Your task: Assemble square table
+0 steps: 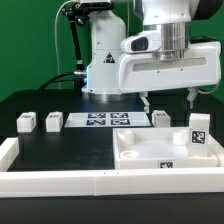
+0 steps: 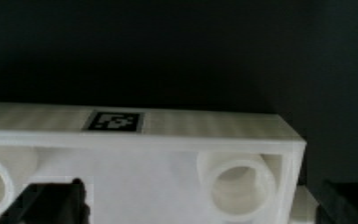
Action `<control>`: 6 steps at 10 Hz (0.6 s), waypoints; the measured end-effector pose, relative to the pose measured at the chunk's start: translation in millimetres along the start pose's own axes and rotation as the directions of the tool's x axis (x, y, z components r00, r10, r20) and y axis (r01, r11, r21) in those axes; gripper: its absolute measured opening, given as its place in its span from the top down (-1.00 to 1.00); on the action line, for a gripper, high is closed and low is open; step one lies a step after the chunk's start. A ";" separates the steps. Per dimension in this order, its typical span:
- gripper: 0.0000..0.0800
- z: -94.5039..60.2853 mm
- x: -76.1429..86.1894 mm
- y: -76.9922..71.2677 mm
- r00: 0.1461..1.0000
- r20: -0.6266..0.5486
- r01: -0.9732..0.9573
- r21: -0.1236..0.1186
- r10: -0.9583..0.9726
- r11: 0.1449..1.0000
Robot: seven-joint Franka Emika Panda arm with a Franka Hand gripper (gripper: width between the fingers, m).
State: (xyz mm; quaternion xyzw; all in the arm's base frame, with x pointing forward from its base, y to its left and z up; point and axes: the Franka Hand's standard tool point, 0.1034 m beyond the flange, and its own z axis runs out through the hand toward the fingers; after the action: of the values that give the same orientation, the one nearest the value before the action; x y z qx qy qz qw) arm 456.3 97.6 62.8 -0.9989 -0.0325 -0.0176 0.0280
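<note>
The white square table top (image 1: 150, 152) lies at the exterior view's right, rim up. In the wrist view the table top (image 2: 158, 160) fills the lower half, with a black-white tag (image 2: 117, 122) and a round hole (image 2: 242, 186). My gripper (image 1: 170, 100) hangs open and empty just above the top's far edge. In the wrist view the gripper (image 2: 208, 205) has one finger (image 2: 60, 205) over the top and the other past its side. One tagged leg (image 1: 198, 130) stands at the top's near right corner. Three legs (image 1: 26, 122), (image 1: 53, 122), (image 1: 160, 118) stand on the black table.
The marker board (image 1: 105, 120) lies flat at the back middle, in front of the robot base. Long white border rails run along the front (image 1: 100, 182) and the left side (image 1: 8, 150).
</note>
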 end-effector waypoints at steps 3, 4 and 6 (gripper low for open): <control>-0.62 6.3 -21.1 -4.5 1.000 0.008 0.014 -0.006 -0.014 1.000; -0.62 8.4 -29.4 -6.8 1.000 0.012 0.017 -0.008 -0.017 1.000; -0.62 11.6 -38.7 -10.2 1.000 0.020 0.019 -0.010 -0.019 1.000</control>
State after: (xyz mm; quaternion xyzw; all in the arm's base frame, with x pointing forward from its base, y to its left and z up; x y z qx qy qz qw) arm 417.4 105.9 50.3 -0.9988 -0.0420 -0.0082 0.0222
